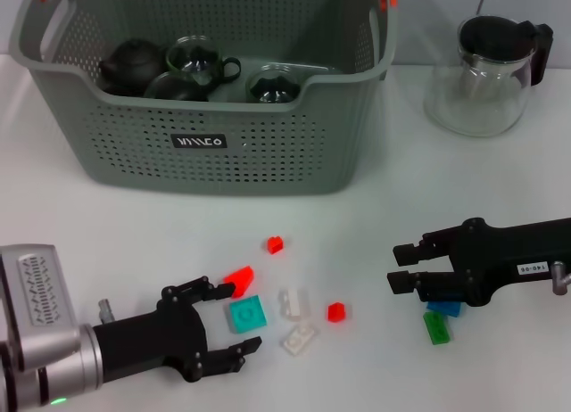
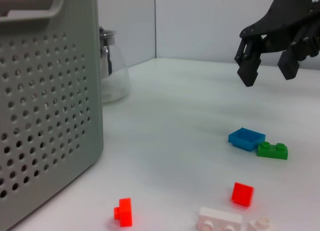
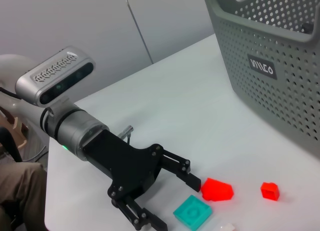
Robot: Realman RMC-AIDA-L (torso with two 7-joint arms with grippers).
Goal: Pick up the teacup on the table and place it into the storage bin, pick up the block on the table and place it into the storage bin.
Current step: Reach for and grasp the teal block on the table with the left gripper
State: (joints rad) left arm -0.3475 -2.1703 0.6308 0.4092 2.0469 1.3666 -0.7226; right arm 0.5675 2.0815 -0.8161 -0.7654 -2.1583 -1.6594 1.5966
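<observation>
The grey-green storage bin (image 1: pixel 205 100) stands at the back left of the white table (image 1: pixel 107 243). A black teapot (image 1: pixel 129 66) and glass teacups (image 1: pixel 201 62) lie inside it. Several small blocks lie on the table in front of it. My left gripper (image 1: pixel 244 317) is open and low at the table, its fingertips on either side of a teal square block (image 1: pixel 246 315); the right wrist view shows both (image 3: pixel 179 203), the teal block (image 3: pixel 192 211). My right gripper (image 1: pixel 396 267) is open, empty, above the table near a blue block (image 1: pixel 443 308) and a green block (image 1: pixel 436 326).
A glass pitcher (image 1: pixel 482 73) with a black lid stands at the back right. A red wedge block (image 1: pixel 238 277), small red blocks (image 1: pixel 275 244) (image 1: pixel 335 311) and two white blocks (image 1: pixel 295 302) (image 1: pixel 299 340) lie close to the teal one.
</observation>
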